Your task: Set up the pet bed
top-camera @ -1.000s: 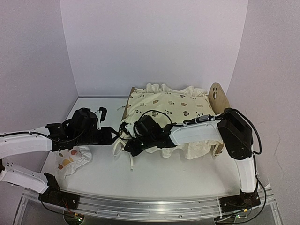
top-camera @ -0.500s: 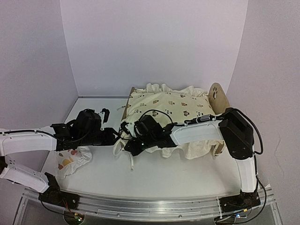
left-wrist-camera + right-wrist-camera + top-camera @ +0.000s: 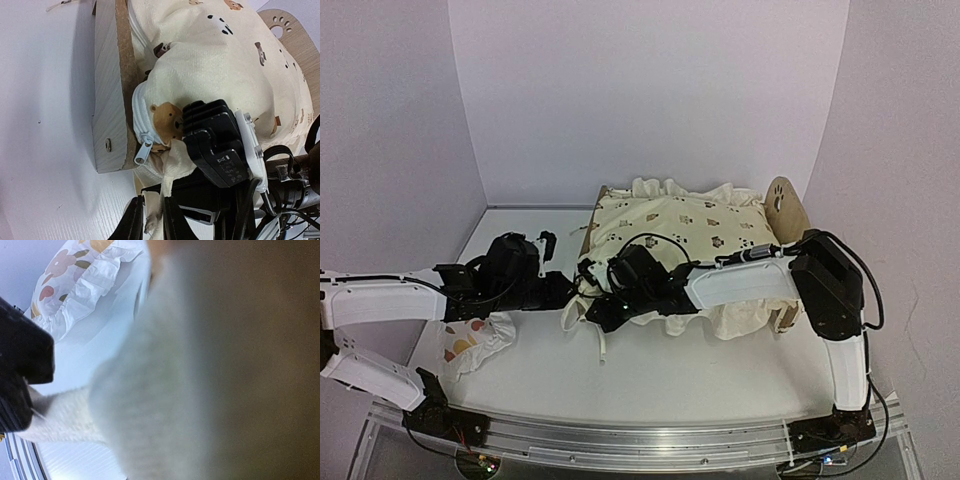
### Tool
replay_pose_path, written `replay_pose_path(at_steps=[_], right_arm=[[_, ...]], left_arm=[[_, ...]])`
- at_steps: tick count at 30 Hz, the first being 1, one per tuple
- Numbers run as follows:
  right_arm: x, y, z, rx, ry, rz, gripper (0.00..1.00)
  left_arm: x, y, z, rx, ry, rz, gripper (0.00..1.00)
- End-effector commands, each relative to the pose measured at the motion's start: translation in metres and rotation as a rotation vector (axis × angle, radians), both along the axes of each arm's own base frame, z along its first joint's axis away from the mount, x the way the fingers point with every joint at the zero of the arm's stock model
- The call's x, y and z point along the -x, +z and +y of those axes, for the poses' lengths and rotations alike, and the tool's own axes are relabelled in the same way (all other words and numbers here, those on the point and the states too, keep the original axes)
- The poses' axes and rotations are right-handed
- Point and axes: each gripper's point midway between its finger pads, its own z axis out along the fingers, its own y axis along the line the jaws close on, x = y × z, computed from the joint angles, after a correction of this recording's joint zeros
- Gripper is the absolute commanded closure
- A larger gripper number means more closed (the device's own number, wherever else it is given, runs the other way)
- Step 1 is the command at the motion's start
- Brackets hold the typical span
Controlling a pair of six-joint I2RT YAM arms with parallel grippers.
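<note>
Left gripper (image 3: pixel 567 291): jaws narrow, closed against both sides of a cream tie (image 3: pixel 151 220) hanging from the cushion (image 3: pixel 680 232), just off the footboard (image 3: pixel 107 100) of the pet bed (image 3: pixel 782 200).

Right gripper (image 3: pixel 601 313): jaws shut, tips buried in cushion fabric at the bed's same end. Cannot tell whether any cloth is held.

Cushion lies rumpled on the bed, spilling over its near side. The bed stands on the table (image 3: pixel 700 380).

Pillow (image 3: pixel 475 340) lies well left of the bed.
</note>
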Motion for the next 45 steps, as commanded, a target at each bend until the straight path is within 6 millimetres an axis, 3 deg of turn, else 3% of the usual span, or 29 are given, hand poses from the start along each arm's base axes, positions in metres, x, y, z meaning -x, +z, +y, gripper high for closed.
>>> replay_pose_path(at_steps=[1, 11, 16, 19, 24, 30, 45], right_arm=[[-0.003, 0.033, 0.003, -0.066, 0.01, -0.038, 1.0], [-0.002, 0.031, 0.001, -0.061, 0.003, -0.03, 0.99], [0.001, 0.038, -0.009, -0.042, 0.003, -0.047, 0.65], [0.009, 0.035, -0.02, -0.011, 0.01, -0.023, 0.56], [0.02, 0.025, -0.03, 0.011, 0.022, 0.018, 0.53], [0.019, -0.002, -0.031, 0.071, 0.03, 0.021, 0.49], [0.008, -0.059, -0.028, 0.308, 0.025, -0.224, 0.49]], left_arm=[[-0.005, 0.015, -0.003, 0.05, 0.014, -0.04, 0.97], [-0.008, 0.025, -0.003, 0.061, 0.021, -0.069, 1.0], [-0.008, 0.023, -0.002, 0.052, 0.019, -0.069, 1.0], [-0.009, 0.022, -0.004, 0.053, 0.015, -0.07, 1.0], [-0.009, 0.022, -0.007, 0.056, 0.003, -0.068, 1.0], [-0.009, 0.025, -0.007, 0.057, -0.003, -0.075, 1.0], [-0.008, 0.028, -0.007, 0.056, -0.009, -0.078, 1.0]])
